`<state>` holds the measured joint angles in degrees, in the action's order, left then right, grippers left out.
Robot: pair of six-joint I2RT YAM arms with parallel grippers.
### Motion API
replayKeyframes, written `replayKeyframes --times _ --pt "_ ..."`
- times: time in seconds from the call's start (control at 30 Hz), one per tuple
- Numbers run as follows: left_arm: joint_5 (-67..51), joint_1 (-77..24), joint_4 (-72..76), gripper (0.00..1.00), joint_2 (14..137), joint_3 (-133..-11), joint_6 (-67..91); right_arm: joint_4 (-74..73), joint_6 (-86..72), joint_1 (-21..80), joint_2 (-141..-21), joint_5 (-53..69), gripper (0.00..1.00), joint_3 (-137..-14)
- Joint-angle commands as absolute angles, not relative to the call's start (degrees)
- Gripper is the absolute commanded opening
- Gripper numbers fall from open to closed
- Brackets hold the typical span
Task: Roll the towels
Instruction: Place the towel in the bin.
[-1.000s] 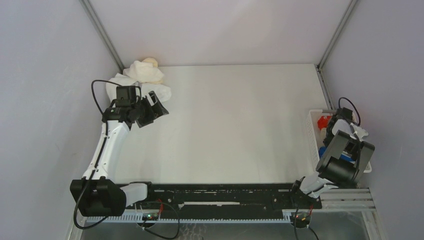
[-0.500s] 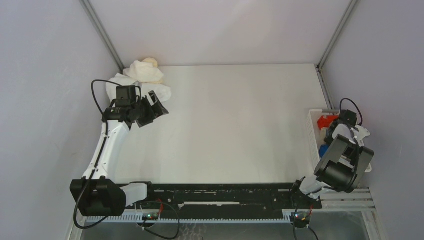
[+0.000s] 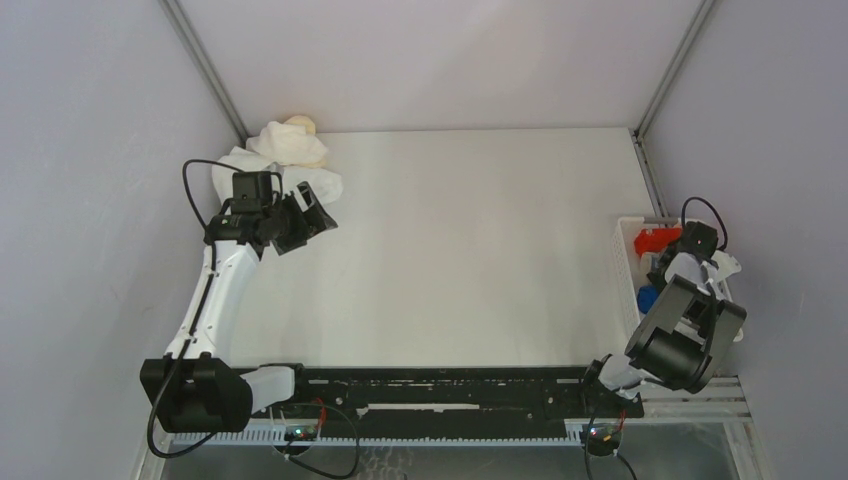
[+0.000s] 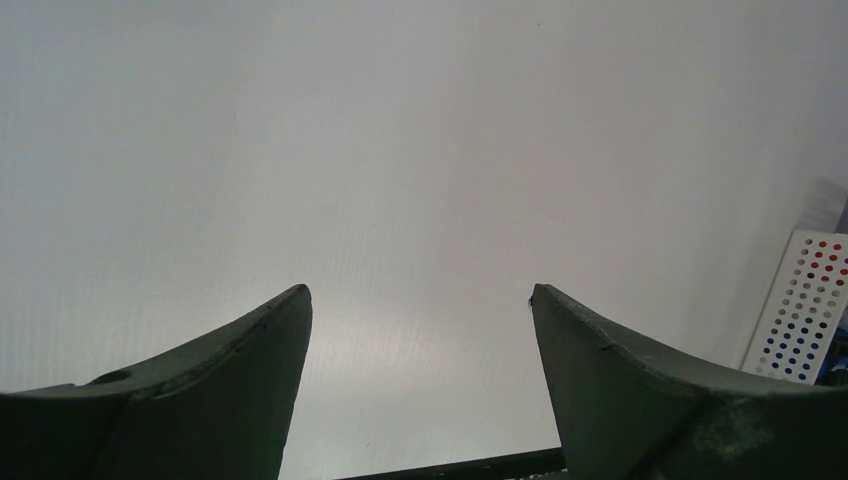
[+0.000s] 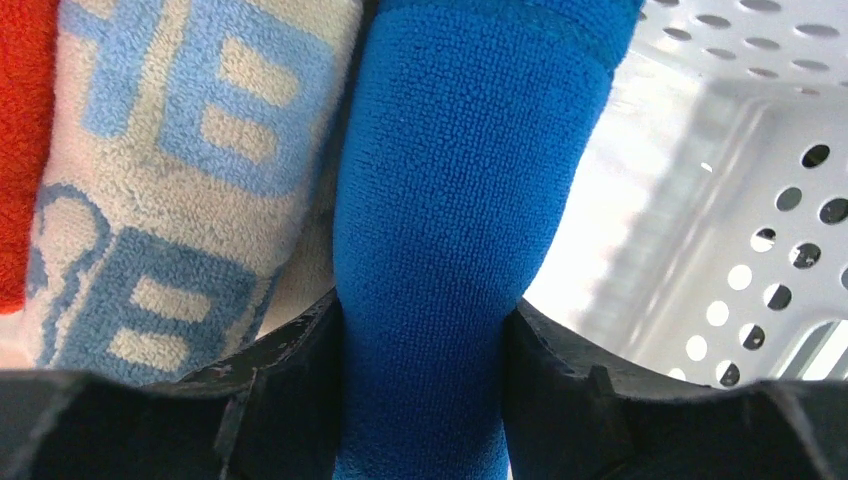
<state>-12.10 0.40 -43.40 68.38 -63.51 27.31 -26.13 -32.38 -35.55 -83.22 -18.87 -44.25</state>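
The royal blue towel point(image 5: 450, 250), rolled into a tight upright column, stands between the two fingers point(image 5: 290, 370) of the right claw point(image 5: 420, 310). Both fingers press against its sides, and the cloth looks narrower where they pinch it, so the claw is partly closed and gripping the roll. Touching the roll's left side is the light-blue patterned towel point(image 5: 180, 180), and beyond that a strip of the red towel point(image 5: 20, 150) shows at the picture's edge. All three sit inside the white perforated basket point(image 5: 760, 130), which stands at the right edge of the counter point(image 3: 470, 250). At the counter's far left corner lies a loose heap of white and cream towels point(image 3: 280, 150). The left claw point(image 4: 418, 290) is just beside that heap, its fingers spread wide with only bare counter between them and nothing held.
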Motion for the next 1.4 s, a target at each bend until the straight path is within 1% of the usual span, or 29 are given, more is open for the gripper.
replayKeyframes --times 0.0,0.13,0.4,0.53,0.7,0.97,1.07,1.17,1.23,1.3,1.37 --pt "-11.85 0.67 -41.48 0.85 68.12 -62.14 25.85 -26.37 -33.90 -35.68 -79.15 -18.11 0.54 -43.42" --pt "-11.91 0.67 -41.40 0.86 67.98 -62.15 25.84 -26.61 -34.02 -35.73 -77.03 -18.18 0.59 -43.34" --pt "-11.59 0.64 -41.40 0.85 67.67 -62.05 25.84 -27.63 -35.38 -36.10 -76.29 -19.59 0.62 -43.29" --pt "-11.54 0.65 -41.40 0.85 67.68 -61.98 25.84 -27.15 -35.61 -36.50 -77.23 -20.97 0.57 -43.13" --pt "-11.35 0.66 -41.40 0.85 67.61 -61.90 25.92 -24.57 -35.58 -37.38 -78.77 -20.37 0.47 -42.47" --pt "-11.03 0.69 -41.35 0.85 67.52 -61.87 25.93 -21.08 -35.16 -38.58 -79.66 -17.79 0.47 -42.12" --pt "-11.01 0.65 -41.40 0.85 67.41 -61.87 25.94 -21.54 -35.20 -38.50 -78.31 -17.84 0.52 -42.06" --pt "-11.03 0.65 -41.40 0.85 67.28 -61.87 25.93 -22.29 -34.90 -38.50 -76.47 -17.64 0.64 -42.01" --pt "-11.14 0.62 -41.40 0.85 67.23 -61.85 25.93 -23.04 -34.73 -38.58 -75.25 -17.49 0.69 -42.06" --pt "-11.19 0.65 -41.37 0.85 67.20 -61.87 25.92 -23.87 -34.88 -38.56 -73.97 -17.37 0.72 -42.06" --pt "-11.08 0.69 -41.31 0.85 67.00 -61.87 25.93 -24.97 -35.33 -38.50 -72.44 -17.50 0.73 -42.06"
